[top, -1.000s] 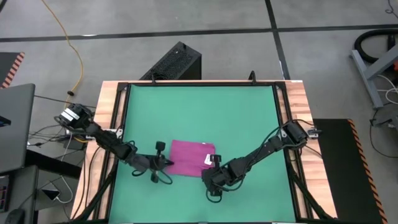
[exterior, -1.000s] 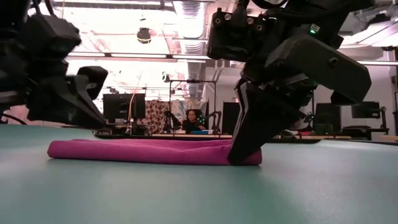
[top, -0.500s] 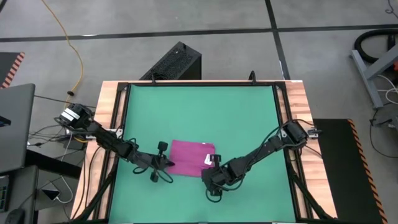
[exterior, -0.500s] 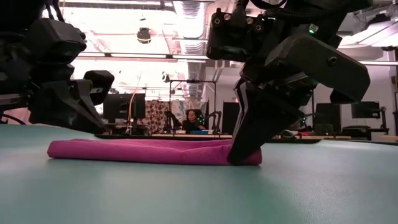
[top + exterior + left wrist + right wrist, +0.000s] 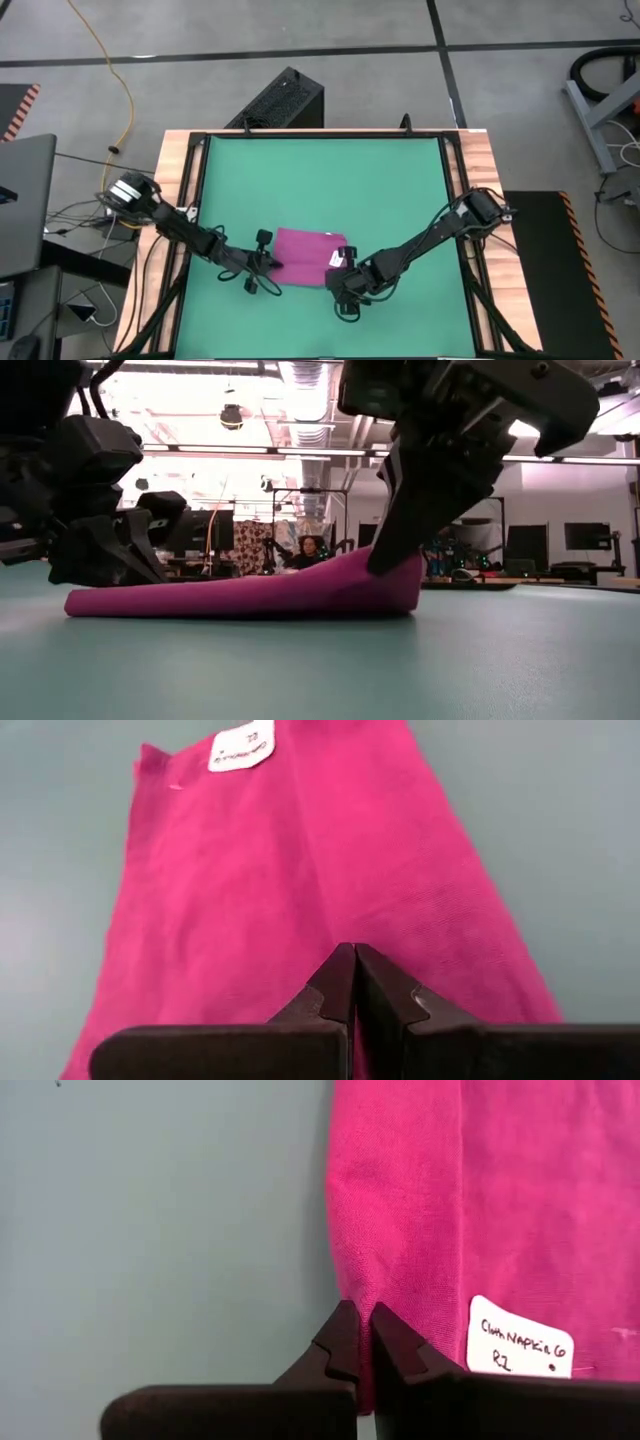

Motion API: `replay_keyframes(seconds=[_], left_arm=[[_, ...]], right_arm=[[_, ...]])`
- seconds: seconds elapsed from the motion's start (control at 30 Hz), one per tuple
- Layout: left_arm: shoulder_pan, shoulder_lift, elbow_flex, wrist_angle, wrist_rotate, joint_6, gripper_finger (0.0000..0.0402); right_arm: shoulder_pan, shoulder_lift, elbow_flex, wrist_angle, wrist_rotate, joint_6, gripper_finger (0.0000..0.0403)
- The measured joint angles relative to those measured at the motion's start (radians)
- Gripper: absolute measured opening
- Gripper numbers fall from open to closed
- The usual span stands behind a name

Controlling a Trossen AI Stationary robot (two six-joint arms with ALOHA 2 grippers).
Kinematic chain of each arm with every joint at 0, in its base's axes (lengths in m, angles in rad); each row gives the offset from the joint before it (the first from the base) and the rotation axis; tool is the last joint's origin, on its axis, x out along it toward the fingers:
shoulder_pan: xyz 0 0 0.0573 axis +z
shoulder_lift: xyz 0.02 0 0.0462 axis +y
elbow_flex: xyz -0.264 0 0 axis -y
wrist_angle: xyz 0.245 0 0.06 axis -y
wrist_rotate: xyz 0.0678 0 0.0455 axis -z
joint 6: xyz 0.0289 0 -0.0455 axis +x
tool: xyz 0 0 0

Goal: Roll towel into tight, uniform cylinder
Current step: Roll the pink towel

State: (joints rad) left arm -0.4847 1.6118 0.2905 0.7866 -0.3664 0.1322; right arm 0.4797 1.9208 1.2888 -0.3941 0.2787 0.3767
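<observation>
The magenta-pink towel [image 5: 305,253] lies on the green mat [image 5: 320,180], folded, with its white tag [image 5: 520,1342] near its right edge. My left gripper [image 5: 268,263] is shut at the towel's left edge, low on the mat; it also shows in the low view [image 5: 120,555]. My right gripper [image 5: 338,270] is shut on the towel's right edge and holds it raised [image 5: 385,565]. The rest of the towel [image 5: 220,598] rests on the mat. My left gripper has its shut fingertips [image 5: 353,960] on the towel's left edge [image 5: 300,935], coming in low from the table's left. The fingers hide the cloth between them. That end of the towel [image 5: 90,600] stays on the mat. My right gripper pinches the towel's right edge [image 5: 350,1280] between its two fingers, beside the tag, coming from the table's right and slanting down. The fold here is several layers thick. That end [image 5: 395,575] is lifted off the mat, and the cloth slopes down to the left.
The mat is bare on the far side [image 5: 320,170] and to the right of the towel. Wooden table rims [image 5: 180,200] run along both sides. A black box [image 5: 280,100] stands on the floor beyond the far edge. A person [image 5: 305,552] sits far off in the room.
My right gripper has gone up with the towel's right end, which has lifted off the mat into a slope while the left end stays down. My left gripper has come down slightly at the towel's left edge.
</observation>
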Motion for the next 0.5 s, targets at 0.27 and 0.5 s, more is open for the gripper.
replay_keyframes(seconds=[0.27, 0.5], left_arm=[[-0.021, 0.092, 0.003, 0.046, -0.008, -0.054, 0.0000], [-0.024, 0.091, 0.003, 0.039, 0.003, -0.084, 0.0000]], right_arm=[[-0.033, -0.001, 0.000, -0.032, -0.053, 0.135, 0.0016], [-0.080, -0.002, 0.000, 0.031, -0.127, 0.183, 0.0016]])
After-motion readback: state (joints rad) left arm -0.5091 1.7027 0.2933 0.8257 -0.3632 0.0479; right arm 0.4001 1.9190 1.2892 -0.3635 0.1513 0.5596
